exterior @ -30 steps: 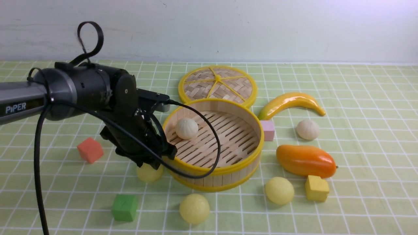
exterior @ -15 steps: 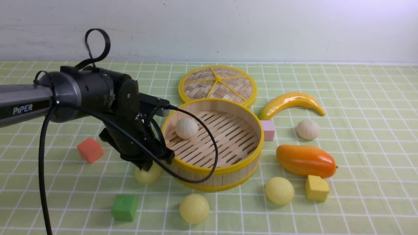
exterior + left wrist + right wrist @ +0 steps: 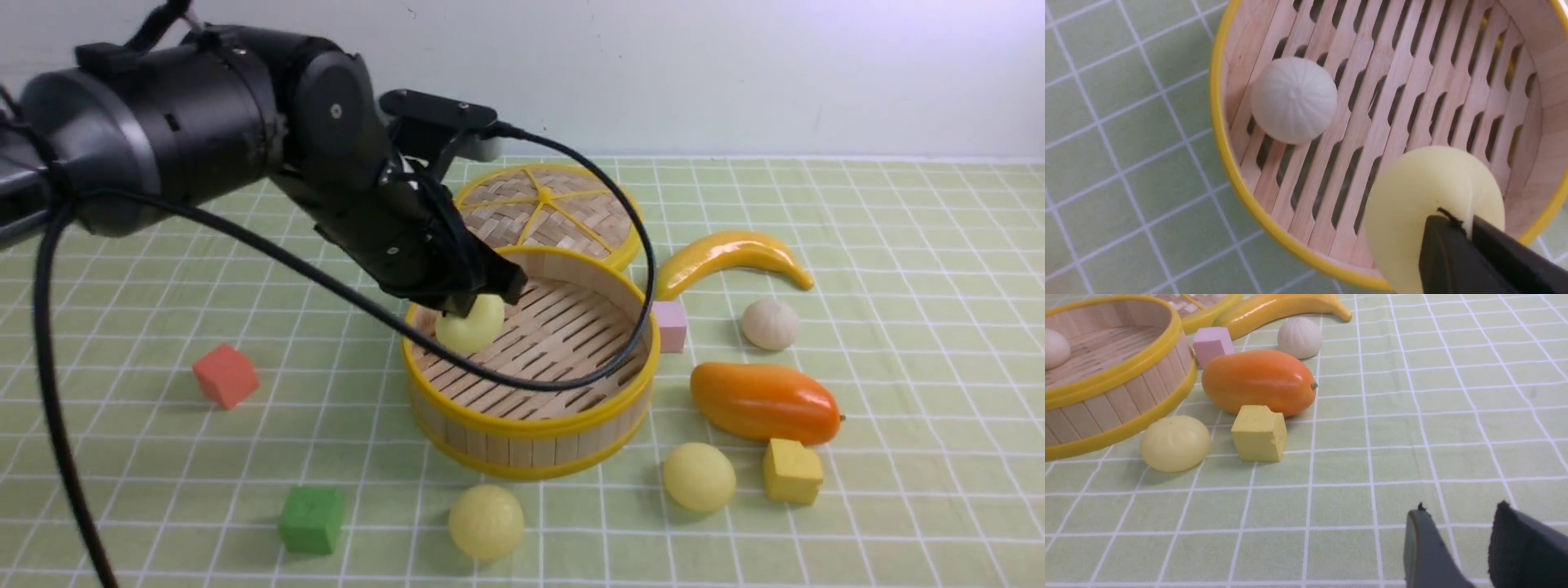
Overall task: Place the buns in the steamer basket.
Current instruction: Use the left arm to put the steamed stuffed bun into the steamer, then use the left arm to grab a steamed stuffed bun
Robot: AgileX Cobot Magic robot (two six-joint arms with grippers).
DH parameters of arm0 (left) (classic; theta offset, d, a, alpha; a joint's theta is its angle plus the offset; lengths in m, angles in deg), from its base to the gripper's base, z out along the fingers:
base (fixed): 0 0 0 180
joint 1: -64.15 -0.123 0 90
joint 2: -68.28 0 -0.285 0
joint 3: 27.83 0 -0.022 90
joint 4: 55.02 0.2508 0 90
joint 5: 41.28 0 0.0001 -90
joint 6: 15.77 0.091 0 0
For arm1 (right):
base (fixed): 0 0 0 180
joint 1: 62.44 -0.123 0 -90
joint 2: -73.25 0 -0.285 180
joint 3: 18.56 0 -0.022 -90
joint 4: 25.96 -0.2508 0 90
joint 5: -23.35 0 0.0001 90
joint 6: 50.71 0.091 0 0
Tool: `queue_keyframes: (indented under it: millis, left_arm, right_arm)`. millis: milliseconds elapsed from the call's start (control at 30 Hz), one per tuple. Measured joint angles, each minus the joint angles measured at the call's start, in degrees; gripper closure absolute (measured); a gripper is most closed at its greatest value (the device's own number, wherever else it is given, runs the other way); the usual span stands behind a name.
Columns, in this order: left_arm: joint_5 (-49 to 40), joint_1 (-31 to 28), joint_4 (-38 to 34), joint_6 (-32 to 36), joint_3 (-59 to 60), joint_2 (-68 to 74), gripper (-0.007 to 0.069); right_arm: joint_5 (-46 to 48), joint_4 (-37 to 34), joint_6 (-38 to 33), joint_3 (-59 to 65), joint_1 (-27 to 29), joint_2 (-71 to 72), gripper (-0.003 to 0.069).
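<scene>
Over the steamer basket (image 3: pixel 531 429), left end effector (image 3: pixel 477 305) clamped on yellow bun (image 3: pixel 467 331)

Glossy black-and-grey left robot arm (image 3: pixel 188 122), upper left.
Thick black cable (image 3: pixel 45 351) loops from it; matte black left gripper (image 3: pixel 1459 228).

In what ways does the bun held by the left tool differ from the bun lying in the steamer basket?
The held bun is pale yellow and smooth; the lying bun is off-white with a pleated top. The held bun is pinched in the left tool; the lying bun rests free on the slatted floor of the steamer basket. Both are round.
</scene>
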Motion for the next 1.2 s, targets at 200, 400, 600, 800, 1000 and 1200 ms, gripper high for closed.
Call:
queue_keyframes:
  millis: [200, 400, 600, 800, 1000, 1200]
  left_arm:
    - [0.73, 0.0, -0.3, 0.0, -2.84, 8.94, 0.0621]
    - [1.22, 0.0, -0.03, 0.0, -4.19, 12.15, 0.0435]
    - [-4.56, 0.0, 0.73, -2.65, -8.42, 9.15, 0.0186]
    - [-16.71, 2.64, 1.0, -7.54, -6.5, -1.71, 0.0286]
    - [-15.01, 11.24, -0.02, -7.77, 7.59, -5.52, 0.0531]
    - [-9.42, 12.3, -0.7, -8.11, 11.16, -2.76, 0.0489]
  right_arm:
    - [0.0, 0.0, 0.0, 0.0, 0.0, 0.0, 0.0419]
    - [0.0, 0.0, 0.0, 0.0, 0.0, 0.0, 0.0419]
    - [0.0, 0.0, 0.0, 0.0, 0.0, 0.0, 0.0419]
    - [0.0, 0.0, 0.0, 0.0, 0.0, 0.0, 0.0419]
    - [0.0, 0.0, 0.0, 0.0, 0.0, 0.0, 0.0419]
    - [0.0, 0.0, 0.0, 0.0, 0.0, 0.0, 0.0419]
